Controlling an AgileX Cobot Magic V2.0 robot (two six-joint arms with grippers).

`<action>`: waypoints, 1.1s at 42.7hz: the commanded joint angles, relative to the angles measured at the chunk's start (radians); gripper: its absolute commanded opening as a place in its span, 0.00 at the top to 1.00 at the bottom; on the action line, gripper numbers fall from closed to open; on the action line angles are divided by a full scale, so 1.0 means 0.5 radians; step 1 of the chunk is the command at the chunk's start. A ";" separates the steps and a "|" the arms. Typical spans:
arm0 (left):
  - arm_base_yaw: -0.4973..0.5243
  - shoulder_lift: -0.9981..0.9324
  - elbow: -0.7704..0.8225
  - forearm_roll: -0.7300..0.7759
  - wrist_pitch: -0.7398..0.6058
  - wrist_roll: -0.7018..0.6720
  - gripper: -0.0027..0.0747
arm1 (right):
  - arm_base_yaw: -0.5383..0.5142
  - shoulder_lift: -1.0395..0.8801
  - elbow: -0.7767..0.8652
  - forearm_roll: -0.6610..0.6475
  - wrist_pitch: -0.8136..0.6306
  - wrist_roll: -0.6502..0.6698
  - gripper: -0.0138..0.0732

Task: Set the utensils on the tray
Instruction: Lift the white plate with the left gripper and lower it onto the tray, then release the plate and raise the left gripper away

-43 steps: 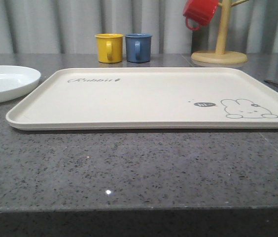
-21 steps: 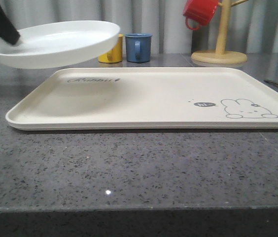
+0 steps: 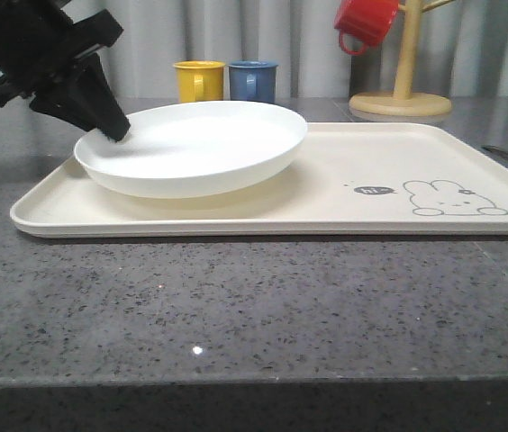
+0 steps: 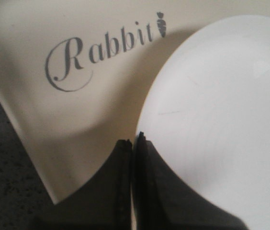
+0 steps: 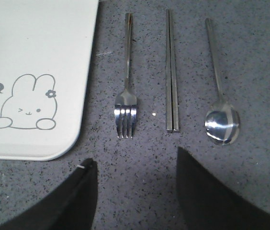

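Left claw pinches the near-left rim of the white plate, fingers pressed together on the rim edge as seen in the left wrist view. Plate sits over the left half of the tray, beside the "Rabbit" script; it looks slightly tilted, and contact with the tray floor cannot be confirmed. Right claw hangs spread and empty above the tabletop, just beside the tray's right edge. Fork, chopsticks and spoon lie parallel on the tabletop, off the tray, apart from one another. Judgement: step in hand is setting the plate down. To do it well: lower until the plate base lies flat, keep it level, then release straight and withdraw along the rim line so the plate is not dragged. Leave the tray's right half, near the rabbit drawing, free for the three utensils. Risk: early release would let the plate drop and skid.
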State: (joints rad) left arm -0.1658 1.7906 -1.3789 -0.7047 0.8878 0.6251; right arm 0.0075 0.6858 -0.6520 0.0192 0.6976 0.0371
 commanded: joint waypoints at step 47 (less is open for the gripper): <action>-0.785 -0.981 -0.018 1.294 0.134 -0.782 0.51 | -0.005 0.007 -0.065 -0.011 -0.115 -0.010 0.38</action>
State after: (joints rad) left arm -0.4914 1.4195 -1.4240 -0.1524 1.0282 0.3262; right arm 0.0075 0.6858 -0.6520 0.0192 0.6976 0.0371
